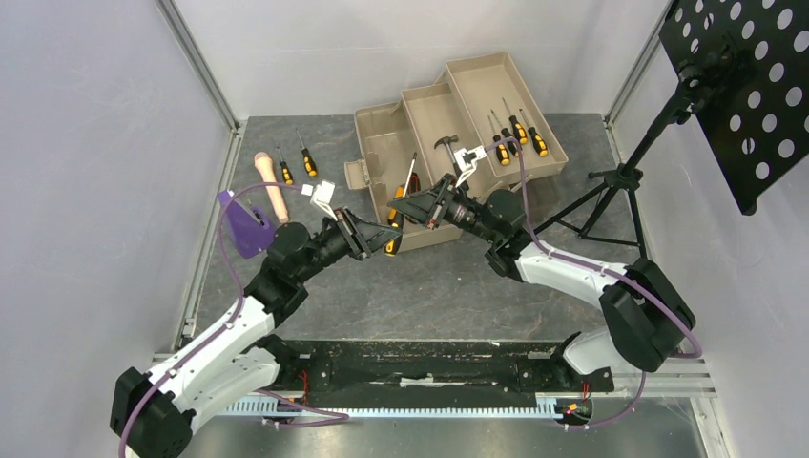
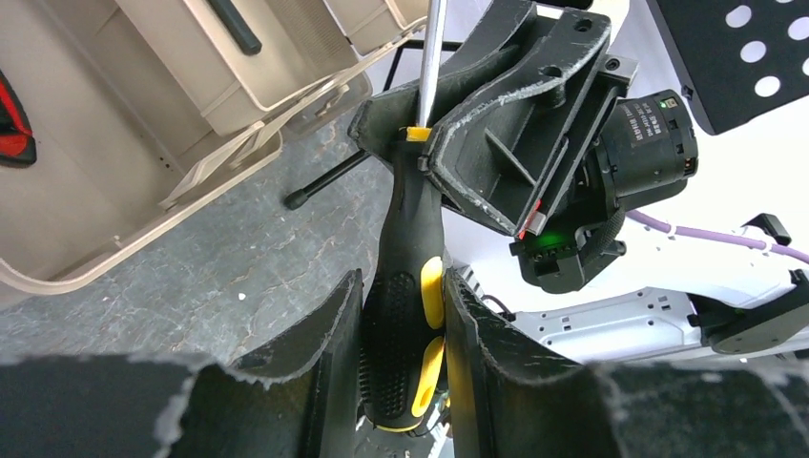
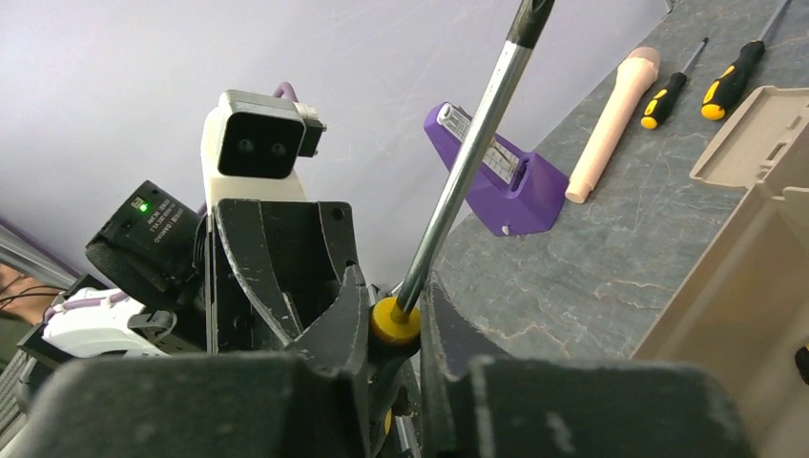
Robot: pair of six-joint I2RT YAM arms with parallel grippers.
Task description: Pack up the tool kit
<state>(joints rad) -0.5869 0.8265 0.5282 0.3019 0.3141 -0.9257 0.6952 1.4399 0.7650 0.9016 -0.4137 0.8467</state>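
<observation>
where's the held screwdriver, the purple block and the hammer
held screwdriver (image 2: 405, 315): left wrist view, on its black handle grip
purple block (image 3: 532, 197): right wrist view, on its lower side face
hammer (image 1: 445, 143): top external view, on its head

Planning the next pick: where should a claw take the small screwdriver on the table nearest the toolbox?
Grip its thick orange-and-black handle from straight above, fingers closing across it. The small screwdriver lies flat on the table, its thin shaft pointing away from the arms. The left claw and right claw are both shut on the large screwdriver.
</observation>
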